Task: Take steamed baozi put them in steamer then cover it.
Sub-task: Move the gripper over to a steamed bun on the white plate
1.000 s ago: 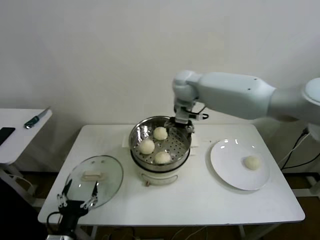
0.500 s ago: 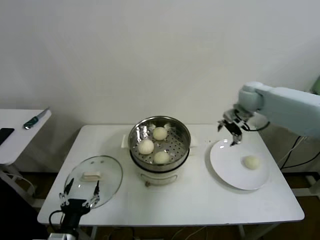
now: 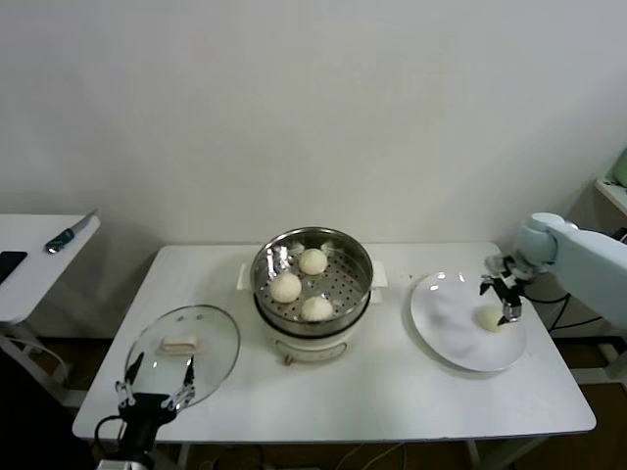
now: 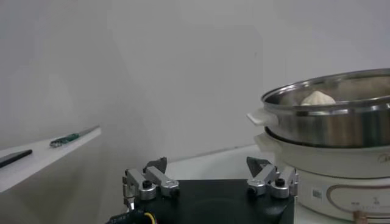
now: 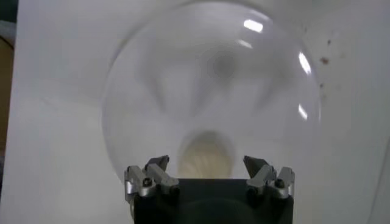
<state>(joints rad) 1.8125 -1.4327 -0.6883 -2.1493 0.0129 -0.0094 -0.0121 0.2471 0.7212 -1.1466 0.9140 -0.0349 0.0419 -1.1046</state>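
Observation:
The steamer [image 3: 345, 284] stands mid-table on its white base, with three steamed baozi [image 3: 313, 260] inside. One more baozi [image 3: 493, 318] lies on the white plate [image 3: 446, 318] at the right. My right gripper [image 3: 502, 297] hovers open just over that bun, which sits between and slightly ahead of the tips in the right wrist view: gripper [image 5: 207, 165], baozi [image 5: 206, 152]. The glass cover [image 3: 211, 338] lies flat at the front left. My left gripper [image 3: 154, 384] waits open at the cover's near edge. The left wrist view shows the left gripper [image 4: 209, 173] facing the wall, with the steamer [image 4: 341, 119] off to the right.
A side table [image 3: 29, 259] to the left carries a green-handled tool [image 3: 71, 234] and a dark phone [image 3: 10, 262]. The plate's rim lies close to the table's right edge. A cable hangs beyond that edge, and a wall stands behind.
My right arm has swung from above the steamer rightward and come down over the plate's baozi. The left gripper has stayed by the cover.

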